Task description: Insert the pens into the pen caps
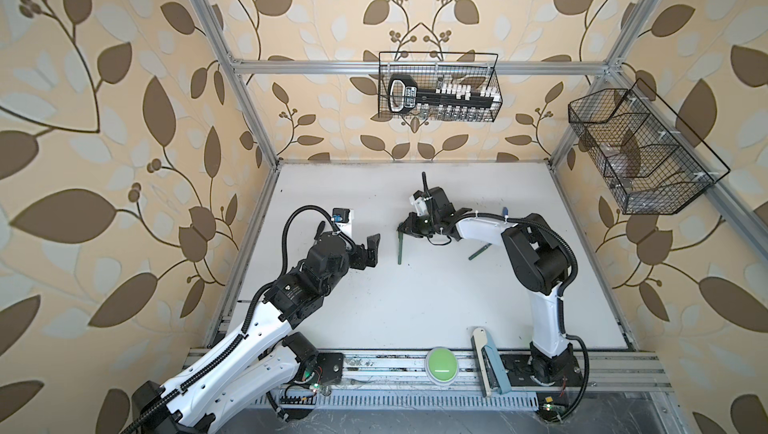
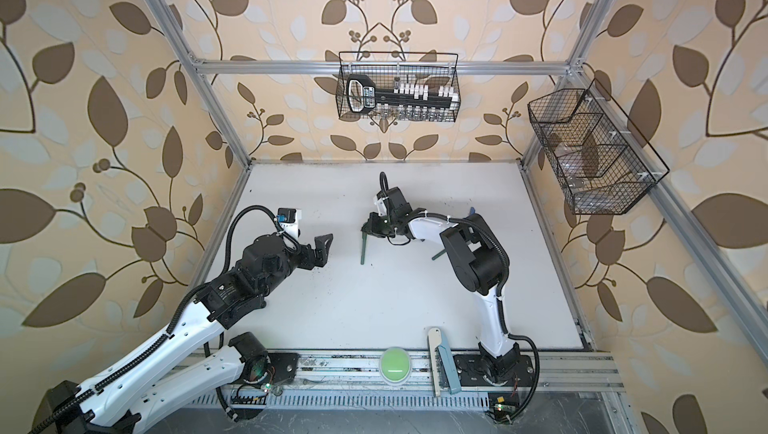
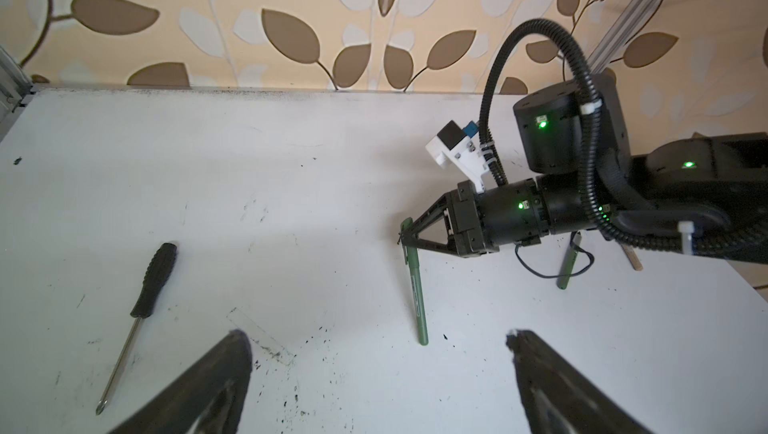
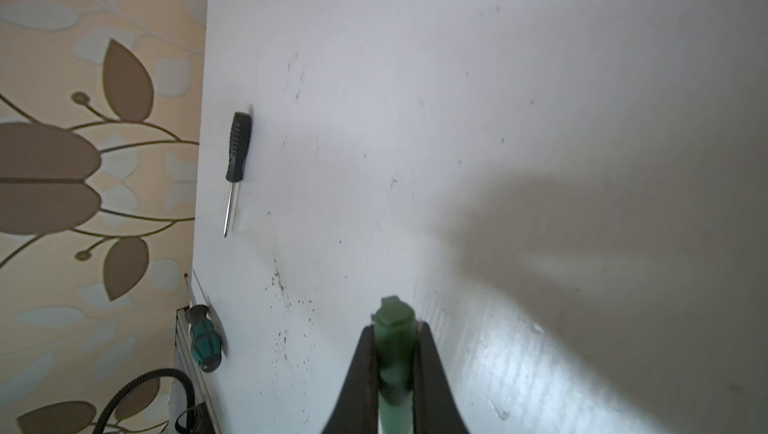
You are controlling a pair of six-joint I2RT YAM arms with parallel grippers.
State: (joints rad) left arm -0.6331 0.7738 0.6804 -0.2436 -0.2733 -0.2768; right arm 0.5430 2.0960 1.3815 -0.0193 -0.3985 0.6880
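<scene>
White scuffed counter (image 1: 415, 307) beneath both arms. Right hand (image 3: 405, 237) clamped shut on the top end of a slim dark green marker pen (image 3: 417, 299), near mid-counter. Left hand (image 1: 372, 250) spread wide and empty, just beside that pen, straight ahead of its open jaws; clearly the nearer free hand. Long axis of the pen steeply tilted, lower blunt end at or just above the counter, contact unclear. Looks capped already, so probably a set-down next. Second dark green pen (image 1: 478, 252) flat under the right arm. Black-handled metal-shaft screwdriver (image 3: 141, 311) well apart.
</scene>
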